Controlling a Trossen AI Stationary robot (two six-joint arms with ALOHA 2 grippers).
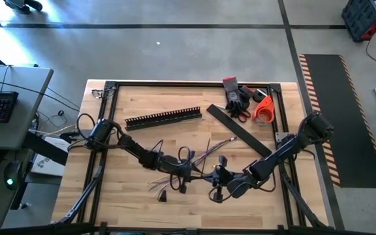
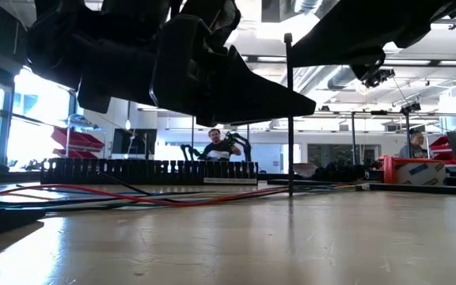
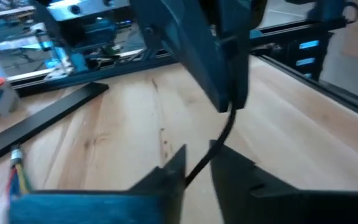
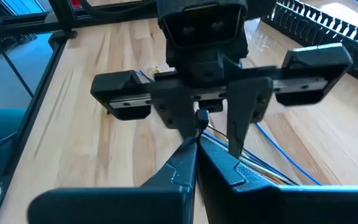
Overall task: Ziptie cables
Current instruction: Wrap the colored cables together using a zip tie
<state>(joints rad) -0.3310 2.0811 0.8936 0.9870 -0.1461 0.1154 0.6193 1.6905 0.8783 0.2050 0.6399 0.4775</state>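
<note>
Wooden bench [image 1: 136, 196] carried cables [image 1: 198, 162] splayed mid-bench, between arms. Left pincer [image 1: 189, 171] nipped nearly together on thin black strand [image 3: 213, 149], likely zip-tie tail. Right pincer [image 1: 219, 175] shut on same strand, facing left one, probably to pull tie tight.

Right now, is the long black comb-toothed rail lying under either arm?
No, the long black comb-toothed rail lies bare on the wooden table, beyond both arms.
</note>
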